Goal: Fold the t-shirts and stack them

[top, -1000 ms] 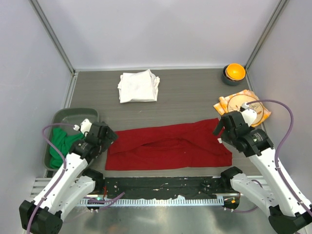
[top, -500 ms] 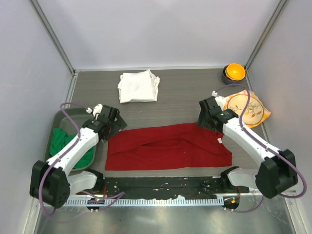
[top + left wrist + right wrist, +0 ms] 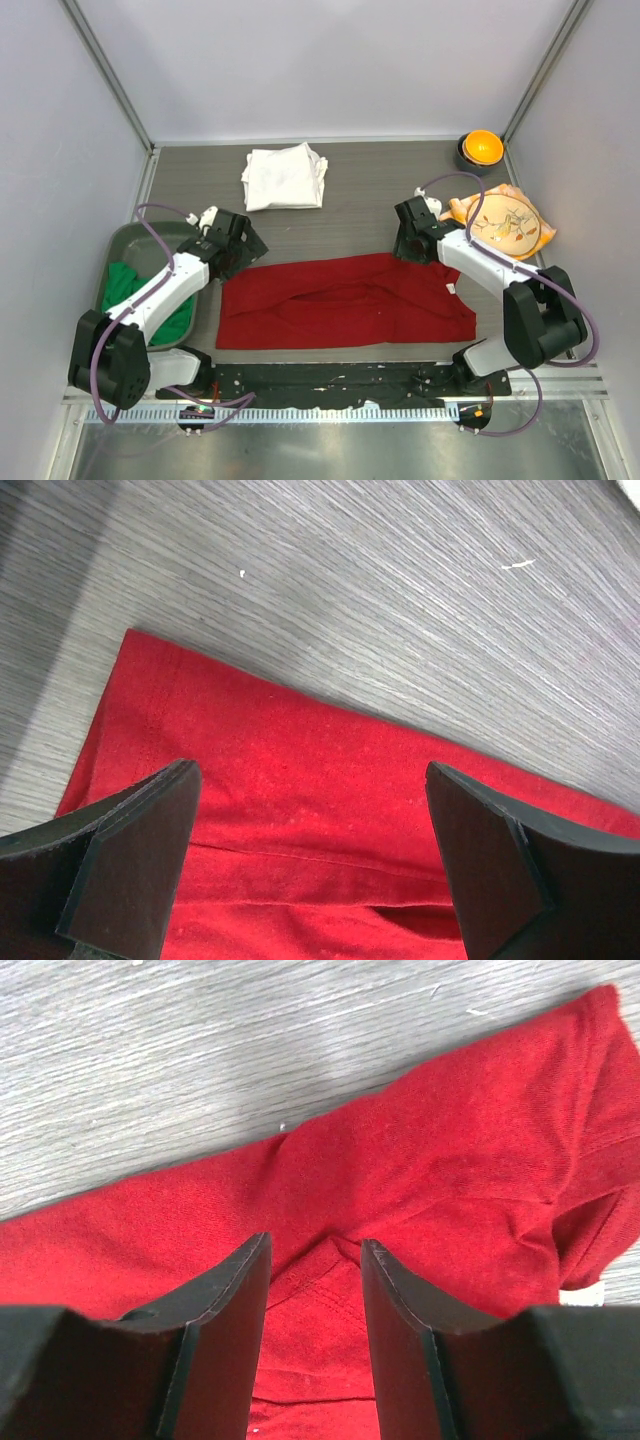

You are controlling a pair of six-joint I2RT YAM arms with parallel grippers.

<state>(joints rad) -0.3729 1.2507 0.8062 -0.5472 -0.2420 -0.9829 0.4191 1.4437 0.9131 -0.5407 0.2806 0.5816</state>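
Observation:
The red t-shirt (image 3: 345, 300) lies flat in a long folded band across the near middle of the table. My left gripper (image 3: 240, 246) hovers over its far left corner, jaws wide open, with red cloth (image 3: 300, 780) under the gap between them. My right gripper (image 3: 408, 240) hovers over the shirt's far right edge, jaws a narrow gap apart and empty, above red cloth (image 3: 450, 1160). The white t-shirt (image 3: 285, 177) lies folded at the back. The green t-shirt (image 3: 120, 288) lies crumpled in the grey bin (image 3: 150, 232) at the left.
The orange patterned cloth (image 3: 500, 220) lies at the right, just behind my right arm. An orange bowl (image 3: 481, 148) stands in the far right corner. A black strip (image 3: 340, 378) runs along the near edge between the arm bases.
Both arms have swung inward and away from the bases. The left gripper went from beside the bin to the shirt's far left corner, the right from the shirt's right end to its far edge.

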